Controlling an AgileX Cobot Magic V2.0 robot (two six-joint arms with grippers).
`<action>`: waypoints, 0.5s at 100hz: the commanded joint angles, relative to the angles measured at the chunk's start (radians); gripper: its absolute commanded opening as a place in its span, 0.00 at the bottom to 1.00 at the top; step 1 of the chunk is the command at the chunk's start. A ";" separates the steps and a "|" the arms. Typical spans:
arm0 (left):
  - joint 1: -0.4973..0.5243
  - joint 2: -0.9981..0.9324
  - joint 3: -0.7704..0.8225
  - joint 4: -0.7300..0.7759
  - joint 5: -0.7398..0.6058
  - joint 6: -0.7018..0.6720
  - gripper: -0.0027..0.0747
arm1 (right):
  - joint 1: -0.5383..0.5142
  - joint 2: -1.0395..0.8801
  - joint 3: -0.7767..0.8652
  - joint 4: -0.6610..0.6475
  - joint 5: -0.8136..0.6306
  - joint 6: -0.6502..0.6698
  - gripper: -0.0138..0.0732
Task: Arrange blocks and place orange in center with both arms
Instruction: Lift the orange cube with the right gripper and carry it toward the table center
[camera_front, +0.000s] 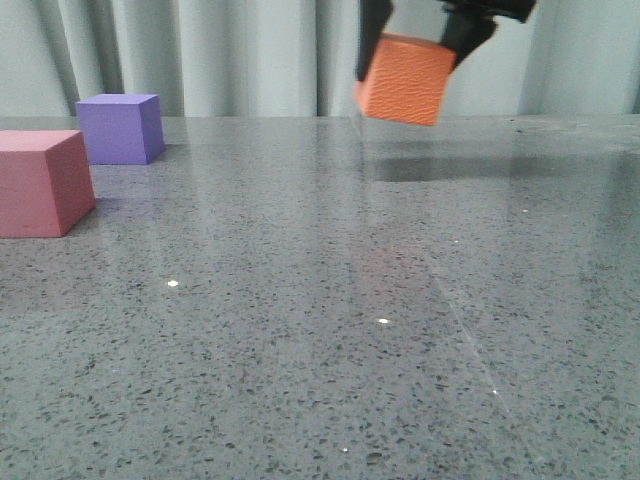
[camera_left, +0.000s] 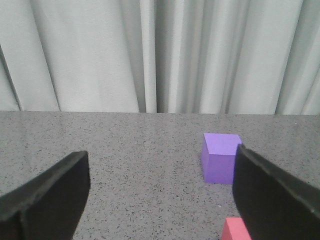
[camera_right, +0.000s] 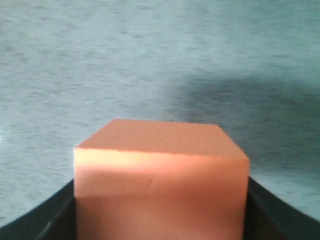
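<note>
Pink-red cube (camera_front: 42, 182) nearest, purple cube (camera_front: 121, 128) behind, grainy orange cube (camera_front: 404, 79) aloft

Speckled grey table (camera_front: 330, 340) carries pink-red cube (camera_front: 42, 183), purple cube (camera_front: 121, 128).

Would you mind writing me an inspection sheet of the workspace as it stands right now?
Surface: grey speckled table, glossy, with faint streaks.
Job's things: orange cube held in the air, tilted, above the far side of the table; pink-red cube at the left edge, resting; purple cube behind it, apart from it.
Clutter: nothing seen.
Grippers: right gripper shut on the orange cube; left gripper open, empty, near the purple and pink-red cubes.
Cables: nothing seen.
Surroundings: pale pleated curtain behind the table.
</note>
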 joint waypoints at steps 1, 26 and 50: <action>-0.002 0.006 -0.038 -0.008 -0.088 0.001 0.75 | 0.038 -0.036 -0.047 -0.023 0.036 0.056 0.43; -0.002 0.006 -0.038 -0.006 -0.088 0.001 0.75 | 0.097 0.032 -0.061 -0.025 0.021 0.145 0.43; -0.002 0.006 -0.038 -0.006 -0.088 0.001 0.75 | 0.103 0.051 -0.061 -0.025 0.029 0.182 0.43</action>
